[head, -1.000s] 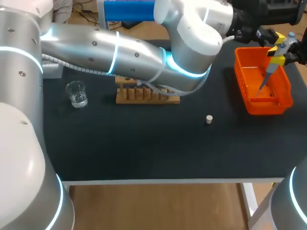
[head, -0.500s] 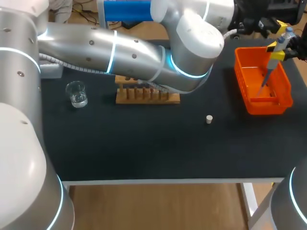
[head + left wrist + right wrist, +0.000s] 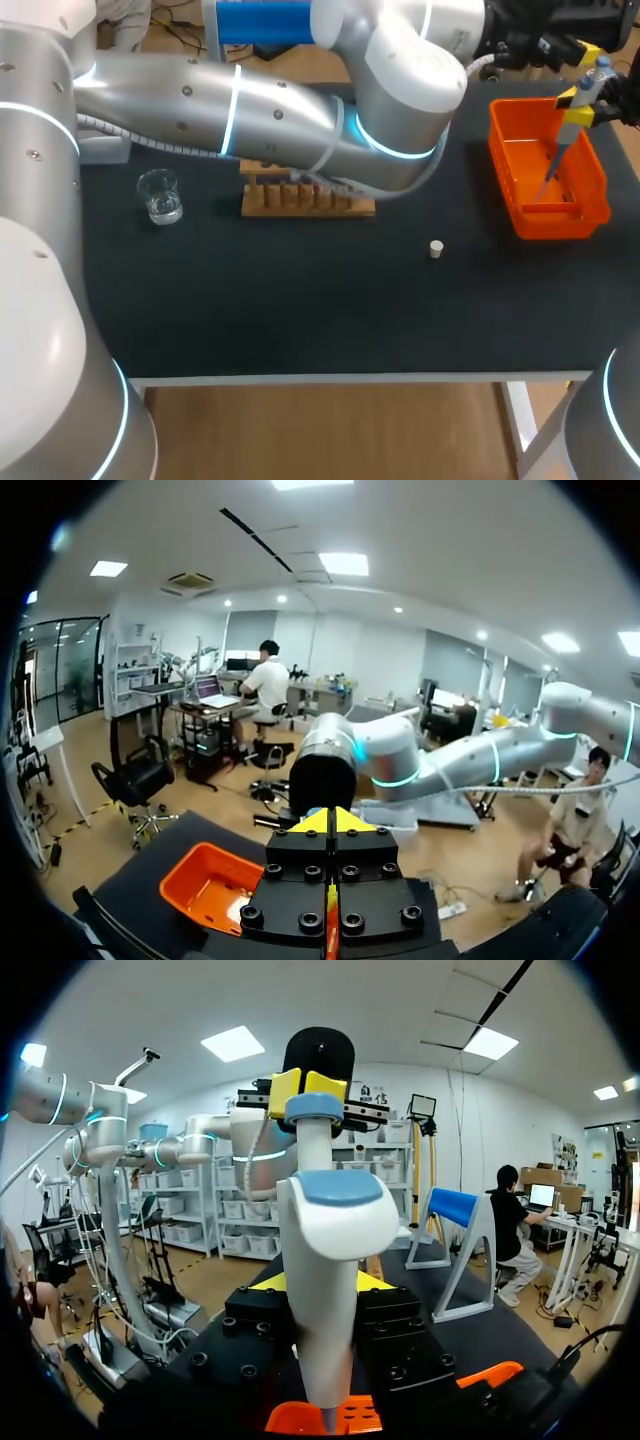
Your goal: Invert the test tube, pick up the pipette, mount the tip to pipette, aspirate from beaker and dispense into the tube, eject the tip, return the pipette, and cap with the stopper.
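Pipette (image 3: pixel 325 1250), white with blue cap, gripped by right jaws; left jaws closed, empty.

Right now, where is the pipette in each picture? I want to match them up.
Head view: the pipette stands at the far right, over the orange basket, held in the right gripper.
Left wrist view: not in it.
Right wrist view: the pipette is held upright in the right gripper.
Shared landmark: the orange basket, beside the left gripper, under the pipette.

Black-topped table (image 3: pixel 300 320), white-edged
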